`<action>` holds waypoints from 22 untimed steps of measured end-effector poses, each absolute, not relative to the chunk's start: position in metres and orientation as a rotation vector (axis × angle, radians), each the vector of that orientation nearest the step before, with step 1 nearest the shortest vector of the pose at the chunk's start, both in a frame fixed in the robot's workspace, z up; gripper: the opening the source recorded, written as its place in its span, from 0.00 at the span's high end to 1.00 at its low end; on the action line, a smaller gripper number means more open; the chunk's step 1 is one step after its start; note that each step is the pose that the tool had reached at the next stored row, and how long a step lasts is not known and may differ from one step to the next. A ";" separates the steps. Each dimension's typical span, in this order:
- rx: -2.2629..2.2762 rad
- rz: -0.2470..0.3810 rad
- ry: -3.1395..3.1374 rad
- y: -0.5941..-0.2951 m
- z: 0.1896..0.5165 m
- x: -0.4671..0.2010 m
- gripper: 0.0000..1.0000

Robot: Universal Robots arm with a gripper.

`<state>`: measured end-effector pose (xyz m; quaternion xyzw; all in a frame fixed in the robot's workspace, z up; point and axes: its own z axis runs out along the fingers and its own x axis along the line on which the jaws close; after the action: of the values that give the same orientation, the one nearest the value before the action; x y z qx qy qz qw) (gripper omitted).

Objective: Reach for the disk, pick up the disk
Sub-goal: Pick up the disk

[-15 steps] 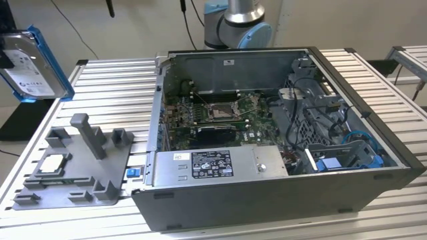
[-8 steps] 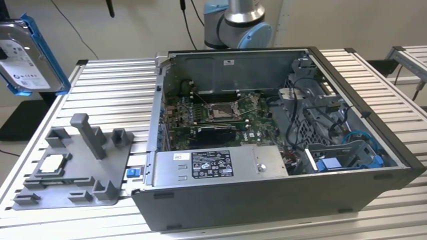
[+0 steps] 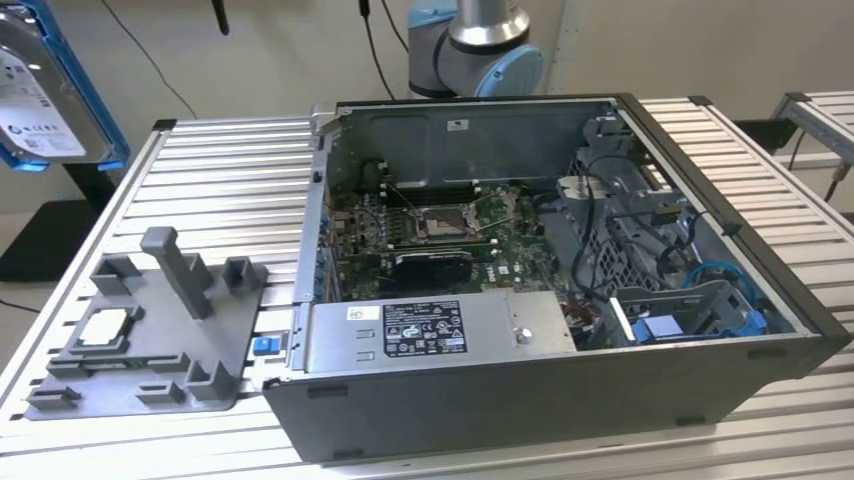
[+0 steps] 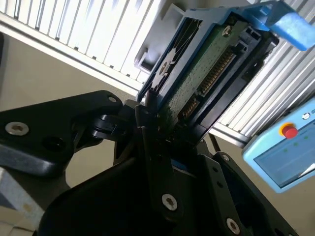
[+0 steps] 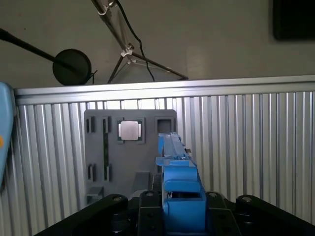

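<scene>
Pick-up step, judged complete: the gripper (image 4: 156, 120) is clamped on the disk (image 4: 206, 64), which hangs in the air apart from the table (image 3: 214, 170) and gray tray (image 3: 147, 340). Further travel calls for a firm clamp.

Soft, even light; in the second wrist view glare whitens the table (image 4: 83, 29) beyond the gripper (image 4: 160, 120), and the clamped disk (image 4: 206, 64) blurs at its far tip.

Lab — slatted metal bench (image 3: 214, 170), open computer case (image 3: 534, 400)
</scene>
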<state>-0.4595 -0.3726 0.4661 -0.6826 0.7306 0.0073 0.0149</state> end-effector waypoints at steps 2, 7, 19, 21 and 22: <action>-2.124 0.023 2.274 -0.373 0.472 -0.460 1.00; -2.125 0.023 2.274 -0.372 0.488 -0.459 1.00; -2.124 0.023 2.274 -0.373 0.506 -0.459 1.00; -2.124 0.023 2.274 -0.373 0.506 -0.459 1.00; -2.124 0.023 2.274 -0.373 0.506 -0.459 1.00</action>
<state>-0.4595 -0.3725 0.5062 -0.6826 0.7306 0.0073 0.0149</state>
